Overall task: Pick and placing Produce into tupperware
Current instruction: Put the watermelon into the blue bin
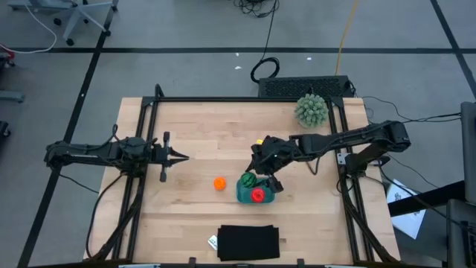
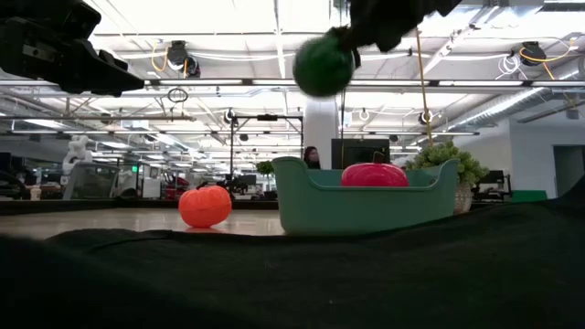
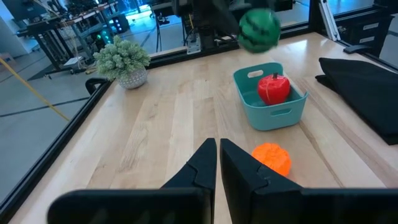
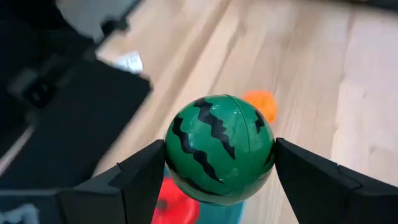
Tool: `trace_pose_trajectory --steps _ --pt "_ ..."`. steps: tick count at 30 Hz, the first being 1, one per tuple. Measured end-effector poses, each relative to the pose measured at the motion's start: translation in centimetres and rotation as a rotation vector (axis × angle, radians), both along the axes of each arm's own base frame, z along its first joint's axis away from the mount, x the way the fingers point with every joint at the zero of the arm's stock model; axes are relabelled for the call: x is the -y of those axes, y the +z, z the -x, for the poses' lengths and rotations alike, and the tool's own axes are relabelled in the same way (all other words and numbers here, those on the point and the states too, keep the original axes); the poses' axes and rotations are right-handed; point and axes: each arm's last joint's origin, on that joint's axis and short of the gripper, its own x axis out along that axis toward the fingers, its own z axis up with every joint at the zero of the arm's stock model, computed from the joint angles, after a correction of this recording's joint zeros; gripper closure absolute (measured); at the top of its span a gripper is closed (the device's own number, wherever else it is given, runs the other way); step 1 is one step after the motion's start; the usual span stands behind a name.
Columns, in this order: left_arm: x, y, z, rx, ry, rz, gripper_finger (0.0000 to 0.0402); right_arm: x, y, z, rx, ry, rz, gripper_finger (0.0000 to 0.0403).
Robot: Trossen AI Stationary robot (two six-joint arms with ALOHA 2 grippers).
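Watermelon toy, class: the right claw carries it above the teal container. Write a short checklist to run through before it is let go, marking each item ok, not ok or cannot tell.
1. Right claw shut on the watermelon, one finger each side: ok.
2. Watermelon lifted clear of the tupperware's rim: ok.
3. Watermelon squarely over the tupperware opening: cannot tell.
4. Free space beside the tomato already inside: ok.
5. Left claw shut, parked well away: ok.
6. Orange ball packed: not ok, it lies on the table.

left claw (image 1: 184, 156) closed; right claw (image 1: 253, 177) clamped mid-air.
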Motion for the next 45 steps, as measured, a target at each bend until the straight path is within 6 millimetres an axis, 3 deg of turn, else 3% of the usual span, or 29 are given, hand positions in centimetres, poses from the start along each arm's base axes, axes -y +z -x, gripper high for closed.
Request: trace_pose_trajectory --steps 5,14,26,34,41,45 --pt "0.0 0.0 0.0 0.0 0.0 0.0 0.0376 0.1 -1.2 -1.0 -0.079 0.027 0.095 0.0126" --pt "0.0 0.0 0.0 0.0 0.0 0.0 0.0376 -1.4 -2.7 -2.6 -0.12 0.2 0.312 0.0126" --pt "0.0 0.0 0.0 -0.004 0.0 -0.001 0.0376 -3.2 -2.9 -2.6 -0.074 0.33 0.518 0.0126" --pt "0.0 0.0 0.0 -0.004 0.0 -0.001 0.0376 -3.5 -2.9 -3.0 -0.042 0.302 0.482 0.0126" --pt "0.0 0.0 0.0 -0.004 0.0 0.0 0.0376 -3.6 -5.1 -3.6 -0.107 0.328 0.49 0.0126" --pt "0.0 0.0 0.0 -0.004 0.0 0.0 0.0376 -3.6 -5.2 -3.7 -0.105 0.335 0.496 0.0126"
